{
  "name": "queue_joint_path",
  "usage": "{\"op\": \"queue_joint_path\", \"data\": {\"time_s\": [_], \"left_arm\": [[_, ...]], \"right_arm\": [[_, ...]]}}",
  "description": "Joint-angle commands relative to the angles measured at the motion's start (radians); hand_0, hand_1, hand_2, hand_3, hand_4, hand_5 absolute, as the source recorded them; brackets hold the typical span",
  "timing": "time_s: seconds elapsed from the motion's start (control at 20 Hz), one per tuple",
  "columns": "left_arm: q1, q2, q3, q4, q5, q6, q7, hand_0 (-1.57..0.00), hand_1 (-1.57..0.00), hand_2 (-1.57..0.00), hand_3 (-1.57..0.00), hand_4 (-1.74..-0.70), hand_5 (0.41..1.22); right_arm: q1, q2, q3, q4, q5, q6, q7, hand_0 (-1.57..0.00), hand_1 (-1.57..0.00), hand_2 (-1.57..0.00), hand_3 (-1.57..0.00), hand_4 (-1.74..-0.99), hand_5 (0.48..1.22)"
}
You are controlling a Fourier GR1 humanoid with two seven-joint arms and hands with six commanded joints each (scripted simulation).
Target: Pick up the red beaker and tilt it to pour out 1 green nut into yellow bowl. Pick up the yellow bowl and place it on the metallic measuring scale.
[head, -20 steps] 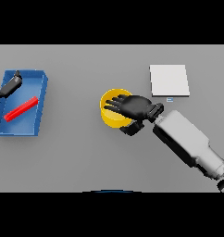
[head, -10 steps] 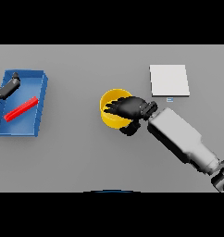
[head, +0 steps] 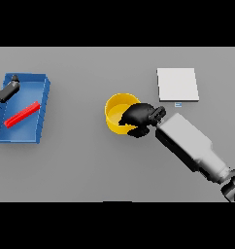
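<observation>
While curled over the near-right rim of the round yellow bowl (head: 117, 113) mid-table, right hand (head: 138, 116) fingers clamp that rim; flat metallic square scale (head: 177, 84) lies beyond, apart; left hand (head: 8, 91) fingers unclear

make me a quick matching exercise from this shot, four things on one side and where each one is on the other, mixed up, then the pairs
Things:
1. red beaker
2. yellow bowl
3. measuring scale
4. left hand

Places:
A. under the right hand, mid-table
B. lying in the blue tray
C. far right, nothing on it
D. over the blue tray's far left corner

Pairs: 1-B, 2-A, 3-C, 4-D
</observation>
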Motion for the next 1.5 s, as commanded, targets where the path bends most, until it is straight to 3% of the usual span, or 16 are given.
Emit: {"op": "queue_joint_path", "data": {"time_s": [0.0,0.15,0.25,0.35,0.5,0.75,1.0,1.15,1.25,1.45], "left_arm": [[-0.003,-0.002,0.000,-0.006,-0.002,0.006,0.000,0.00,0.00,0.00,0.00,-0.75,0.700],[-0.002,-0.010,-0.006,-0.001,-0.009,0.010,-0.010,0.00,0.00,0.00,0.00,-0.75,0.692],[-0.003,-0.002,-0.007,-0.013,-0.009,0.005,-0.009,0.00,0.00,0.00,0.00,-0.74,0.690],[0.001,0.003,-0.004,-0.014,-0.005,0.000,-0.012,0.00,0.00,0.00,0.00,-0.74,0.688],[-0.008,0.001,-0.007,-0.007,-0.007,-0.002,0.007,0.00,0.00,0.00,0.00,-0.73,0.685],[-0.006,0.010,-0.002,-0.008,-0.011,0.001,-0.011,0.00,0.00,0.00,0.00,-0.74,0.690],[0.003,0.014,-0.001,-0.017,-0.006,-0.004,-0.020,0.00,0.00,0.00,0.00,-0.74,0.697],[0.001,0.012,0.001,-0.025,-0.004,0.001,-0.013,0.00,0.00,0.00,0.00,-0.75,0.697],[-0.002,0.018,-0.003,-0.029,-0.011,-0.001,0.009,0.00,0.00,0.00,0.00,-0.74,0.702],[-0.001,0.019,-0.001,-0.032,-0.011,0.001,0.018,0.00,0.00,0.00,0.00,-0.74,0.710]], "right_arm": [[-0.005,-0.007,0.000,0.002,-0.003,0.015,-0.009,-1.20,-1.19,-1.13,-0.87,-1.594,1.121],[0.012,-0.024,0.001,-0.034,-0.012,0.029,0.018,-1.38,-1.38,-1.23,-1.21,-1.666,1.170],[0.009,-0.025,0.006,-0.025,-0.014,0.009,0.006,-1.45,-1.45,-1.27,-1.32,-1.693,1.188],[0.012,-0.020,0.001,-0.039,-0.027,0.023,0.040,-1.49,-1.49,-1.29,-1.39,-1.710,1.200],[0.014,-0.040,0.000,-0.067,-0.034,0.014,0.021,-1.53,-1.53,-1.31,-1.40,-1.725,1.210],[-0.013,-0.073,-0.046,-0.136,-0.057,0.057,0.057,-1.56,-1.56,-1.40,-1.27,-1.736,1.217],[-0.026,-0.119,-0.103,-0.210,-0.078,0.078,0.106,-1.57,-1.57,-1.44,-1.26,-1.739,1.220],[-0.035,-0.143,-0.130,-0.175,-0.085,0.052,0.079,-1.57,-1.57,-1.44,-1.38,-1.740,1.220],[-0.050,-0.158,-0.159,-0.151,-0.091,0.046,0.094,-1.57,-1.57,-1.47,-1.31,-1.740,1.220],[-0.084,-0.215,-0.214,-0.077,-0.086,-0.018,0.060,-1.57,-1.57,-1.52,-1.23,-1.741,1.221]]}}
